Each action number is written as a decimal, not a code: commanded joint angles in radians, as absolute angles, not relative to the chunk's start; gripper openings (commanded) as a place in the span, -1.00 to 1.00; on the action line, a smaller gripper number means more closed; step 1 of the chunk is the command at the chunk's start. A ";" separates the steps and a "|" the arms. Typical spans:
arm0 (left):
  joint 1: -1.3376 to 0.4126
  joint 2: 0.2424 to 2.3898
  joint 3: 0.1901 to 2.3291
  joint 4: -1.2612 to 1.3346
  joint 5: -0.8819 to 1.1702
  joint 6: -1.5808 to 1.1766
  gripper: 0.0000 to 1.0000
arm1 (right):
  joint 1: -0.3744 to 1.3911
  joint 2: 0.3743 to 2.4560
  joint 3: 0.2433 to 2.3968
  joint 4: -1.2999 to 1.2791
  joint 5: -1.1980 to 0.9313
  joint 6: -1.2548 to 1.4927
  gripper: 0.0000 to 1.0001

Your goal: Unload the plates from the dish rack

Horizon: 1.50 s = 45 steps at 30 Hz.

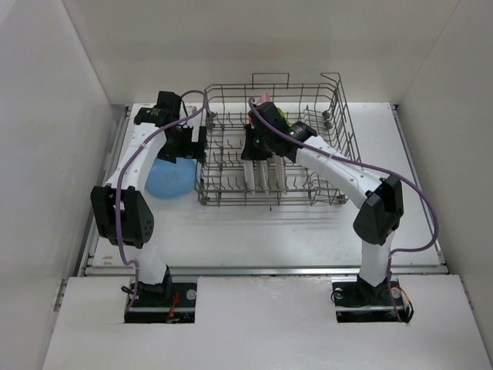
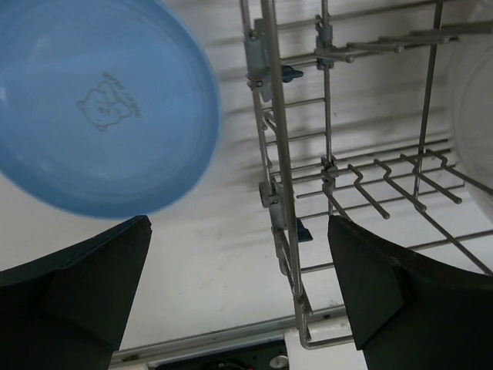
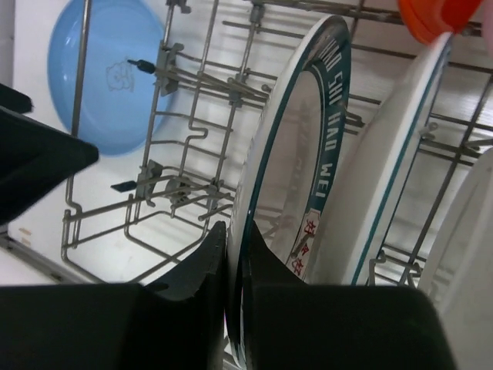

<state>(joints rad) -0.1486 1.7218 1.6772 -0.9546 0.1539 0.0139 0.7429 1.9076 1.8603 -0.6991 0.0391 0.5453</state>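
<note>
The grey wire dish rack [image 1: 323, 116] stands at the back middle of the table. Three white plates with dark rims stand upright in its front rows [image 1: 266, 177]. My right gripper [image 1: 256, 148] reaches down into the rack and is shut on the rim of the leftmost white plate [image 3: 300, 154], one finger on each face [image 3: 235, 254]. A second white plate [image 3: 385, 177] stands beside it, and an orange-red plate [image 3: 435, 15] shows behind. A blue plate [image 1: 168, 177] lies flat on the table left of the rack. My left gripper [image 2: 239, 285] is open and empty above the rack's left wall [image 2: 281, 193], beside the blue plate [image 2: 100, 100].
A pink plate [image 1: 266, 98] and a lime-green one [image 1: 282, 116] peek out behind the right wrist. White walls enclose the table on the left, right and back. A metal rail [image 1: 262, 270] runs along the table's front edge.
</note>
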 commanded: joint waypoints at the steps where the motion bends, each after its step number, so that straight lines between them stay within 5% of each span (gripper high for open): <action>1: -0.147 1.756 1.687 -0.989 0.276 0.035 0.98 | 0.749 1.904 1.965 -0.647 0.081 0.342 -1.00; 9: -0.147 1.838 1.709 -1.017 0.365 0.035 0.32 | 0.749 1.890 2.169 -0.710 0.182 0.330 -1.00; 15: -0.147 1.919 1.801 -1.066 0.397 0.044 -0.51 | 0.749 1.827 2.192 -0.664 0.221 0.341 -1.00; 20: -0.147 1.966 1.880 -1.089 0.413 0.054 -1.00 | 0.749 1.789 2.148 -0.604 0.218 0.298 -1.00; 33: -0.256 1.938 1.852 -1.016 0.106 0.143 -1.00 | 0.709 1.875 2.243 -0.696 0.382 0.366 -1.00; 45: -0.256 1.973 1.877 -1.012 0.163 0.112 -1.00 | 0.724 1.708 2.131 -0.554 0.146 0.292 -1.00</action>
<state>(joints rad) -0.2466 1.9560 1.8252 -1.0233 0.1493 -0.0040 0.6811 1.8210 2.1395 -0.7128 0.2436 0.3740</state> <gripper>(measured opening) 0.100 0.152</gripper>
